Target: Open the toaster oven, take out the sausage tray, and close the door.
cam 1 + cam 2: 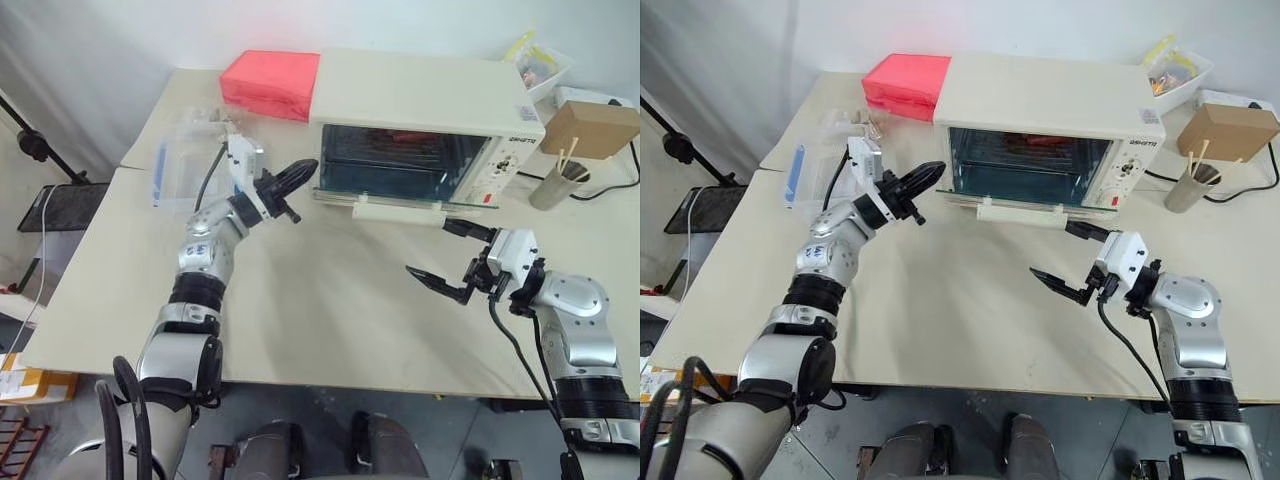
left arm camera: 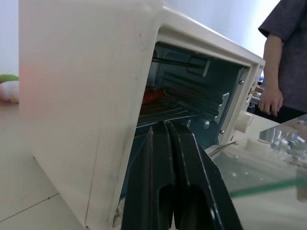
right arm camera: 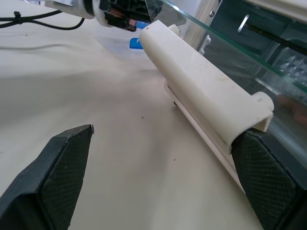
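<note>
1. Cream tabletop (image 1: 330,310) under a white wall; person standing beyond the right end.
2. Left gripper (image 1: 303,172): fingers pressed together, holding nothing, tips at the open front's left corner.
3. Right gripper (image 1: 449,253): fingers spread wide, empty, just beside the door (image 1: 400,205) handle.
4. Door only partly open.
5. Toaster oven (image 1: 420,115) near the far edge; sausage tray (image 2: 160,103) inside on the rack.
</note>
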